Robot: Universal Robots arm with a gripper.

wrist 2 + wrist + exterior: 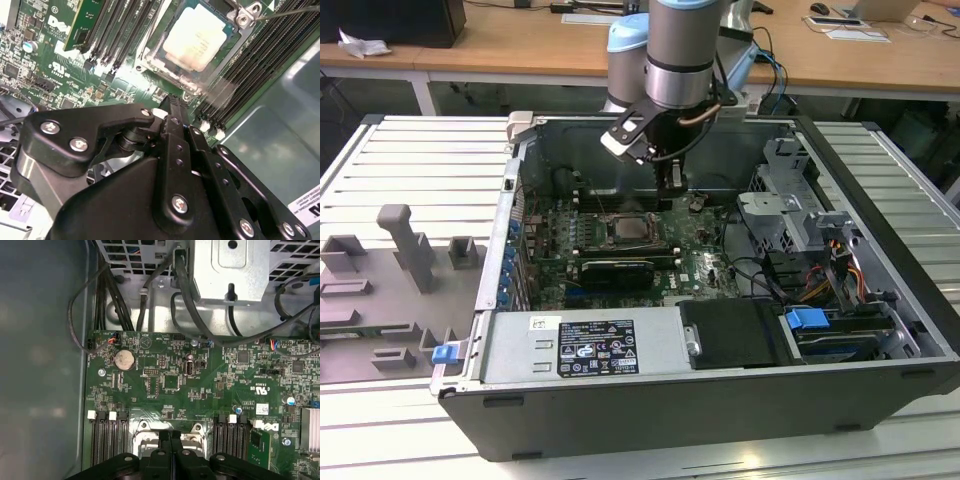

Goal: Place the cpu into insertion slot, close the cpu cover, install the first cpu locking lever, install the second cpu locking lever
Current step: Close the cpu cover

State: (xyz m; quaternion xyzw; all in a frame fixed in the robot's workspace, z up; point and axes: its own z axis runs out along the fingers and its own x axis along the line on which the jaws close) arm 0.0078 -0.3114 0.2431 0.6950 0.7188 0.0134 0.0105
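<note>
At the exterior view's left: grey fixtures [405, 245] on slatted table [400, 440], nothing near them. Next rightward: open case [720, 410], green board [705, 265] inside.

Mid-case: cpu [632, 228] seated in slot [603, 232]; placing step done, by the look. Lies flat, pale top up. Square, so no real long axis. Edges squared to the slot rim and parallel to the memory slots [260, 65] in the second wrist view.

Cover [155, 55]: apparently down around the chip, pale top showing through the window. Hard to confirm fully flat.

Thin lever [287, 11]: off a slot corner, angled to the memory slots. Latched or not, cannot tell. Judged step in hand: first lever.

Just right of the cpu in the exterior view: gripper [670, 188], over the board by the slot's edge, touching nothing visible. Clenched, with fingers [164, 447] pressed together in both wrist views and nothing between them.

Probably calls for a low, narrow approach beside the slot. Tips to catch the lever without scraping the memory slots or pressing on the chip.

Far right: drive cage [790, 200], blue tab [810, 322].
</note>
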